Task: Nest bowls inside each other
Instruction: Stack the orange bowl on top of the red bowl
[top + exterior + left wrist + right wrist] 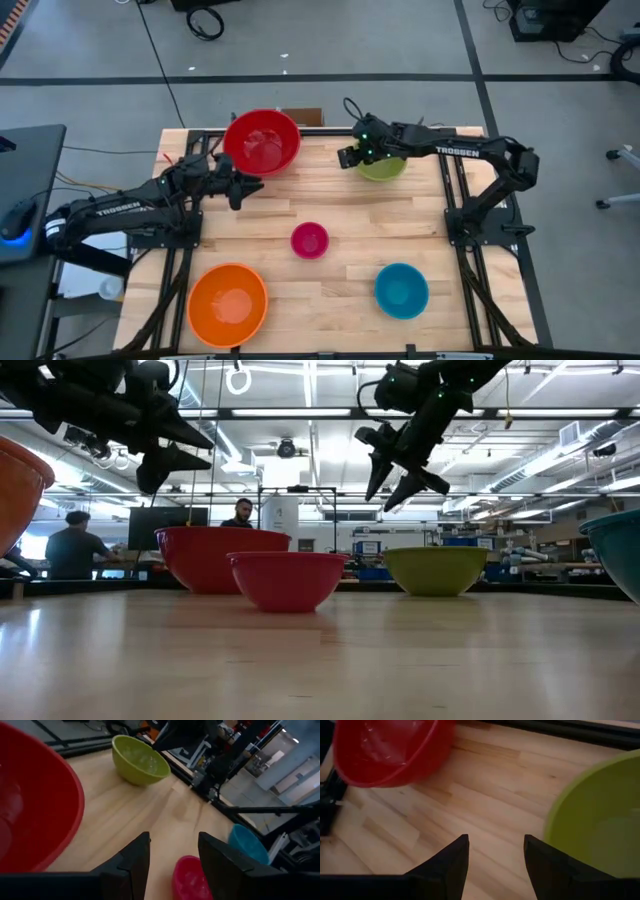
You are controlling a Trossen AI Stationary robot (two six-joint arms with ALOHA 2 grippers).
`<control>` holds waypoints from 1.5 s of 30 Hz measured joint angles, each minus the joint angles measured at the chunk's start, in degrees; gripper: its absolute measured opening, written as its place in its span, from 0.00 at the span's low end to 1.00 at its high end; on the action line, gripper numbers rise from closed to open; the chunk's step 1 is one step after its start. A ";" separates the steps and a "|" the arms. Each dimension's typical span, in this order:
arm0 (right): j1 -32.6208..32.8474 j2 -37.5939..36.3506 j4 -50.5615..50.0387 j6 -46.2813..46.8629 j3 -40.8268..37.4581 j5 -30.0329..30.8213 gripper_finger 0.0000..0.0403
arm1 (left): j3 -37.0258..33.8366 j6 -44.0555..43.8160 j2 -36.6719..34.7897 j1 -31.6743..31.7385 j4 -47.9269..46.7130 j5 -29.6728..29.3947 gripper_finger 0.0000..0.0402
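Five bowls stand upright on their bases on the wooden table, apart from one another. The red bowl [262, 140] is at the far edge and the green bowl [388, 170] at the far right. The small pink bowl [309, 240] is in the middle, the orange bowl [228, 305] near left, the blue bowl [401, 290] near right. My left gripper [252, 186] hangs open in the air beside the red bowl [30, 805]. My right gripper [346, 157] is open above the table, just left of the green bowl's rim [570, 800], slanting down.
Bare wood lies between the red and green bowls [325, 185] and around the pink bowl. Black frame rails [455, 200] run along the table's left and right sides. People sit at desks in the room beyond the far edge [70, 545].
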 joint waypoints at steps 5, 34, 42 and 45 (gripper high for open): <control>3.70 0.29 0.04 2.66 0.00 -0.02 0.48 | -0.02 -2.36 0.00 -2.43 -1.20 0.74 0.42; 42.10 3.23 12.42 11.69 -0.09 19.59 0.48 | 12.75 -28.89 15.89 -51.63 -13.58 -13.36 0.36; 42.32 19.68 39.79 13.14 2.51 8.58 0.48 | 19.81 -37.31 24.38 -64.56 -25.66 -8.39 0.36; 41.68 25.45 39.55 13.56 6.95 8.51 0.48 | 21.50 -36.98 25.44 -66.28 -27.91 -8.37 0.36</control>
